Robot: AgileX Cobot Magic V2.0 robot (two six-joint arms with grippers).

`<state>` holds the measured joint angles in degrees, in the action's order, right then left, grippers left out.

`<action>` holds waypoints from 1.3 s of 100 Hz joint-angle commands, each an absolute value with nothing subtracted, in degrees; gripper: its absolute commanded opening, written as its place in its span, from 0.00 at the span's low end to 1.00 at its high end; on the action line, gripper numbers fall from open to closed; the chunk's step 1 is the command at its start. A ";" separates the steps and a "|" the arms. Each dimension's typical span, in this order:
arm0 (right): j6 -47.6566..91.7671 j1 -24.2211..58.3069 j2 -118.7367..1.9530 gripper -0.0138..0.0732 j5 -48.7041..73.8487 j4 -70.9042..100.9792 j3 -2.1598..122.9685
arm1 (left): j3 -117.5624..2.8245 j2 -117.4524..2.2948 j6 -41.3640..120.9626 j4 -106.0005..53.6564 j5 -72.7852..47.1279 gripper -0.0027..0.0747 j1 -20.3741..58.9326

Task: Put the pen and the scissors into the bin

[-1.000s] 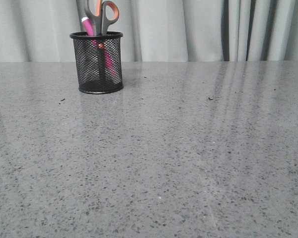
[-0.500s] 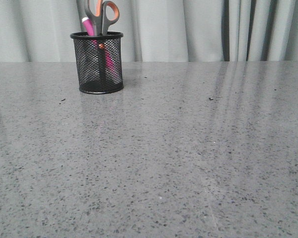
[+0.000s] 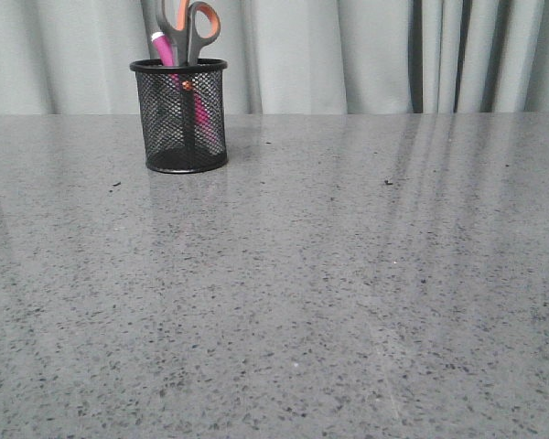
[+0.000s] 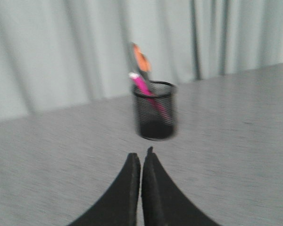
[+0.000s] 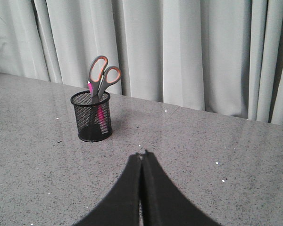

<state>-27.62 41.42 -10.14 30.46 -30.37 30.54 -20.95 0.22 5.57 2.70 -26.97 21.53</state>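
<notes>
The black mesh bin (image 3: 179, 117) stands upright at the far left of the table. The scissors (image 3: 188, 27) stand inside it, handles up, and the pink pen (image 3: 162, 48) leans inside beside them. The bin also shows in the left wrist view (image 4: 154, 111) with the scissors (image 4: 141, 57) and the pen (image 4: 141, 84), blurred. In the right wrist view the bin (image 5: 91, 116) holds the scissors (image 5: 103, 77) and the pen (image 5: 99, 113). My left gripper (image 4: 141, 154) is shut and empty, short of the bin. My right gripper (image 5: 141, 154) is shut and empty, well away from the bin. Neither arm shows in the front view.
The grey speckled table (image 3: 329, 274) runs back to a pale grey curtain (image 3: 348, 55). Small dark and white specks lie on the surface.
</notes>
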 commanded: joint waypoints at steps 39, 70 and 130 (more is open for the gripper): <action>-27.13 41.55 -10.87 0.07 27.12 -31.64 31.79 | 2.45 1.54 0.98 2.14 -6.22 0.01 6.90; -27.13 41.55 -10.87 0.07 27.12 -31.64 31.79 | 2.59 2.07 0.98 2.14 -16.05 0.01 3.21; -27.13 41.55 -10.87 0.07 27.12 -31.64 31.79 | 2.59 2.07 0.98 2.14 -15.91 0.01 3.21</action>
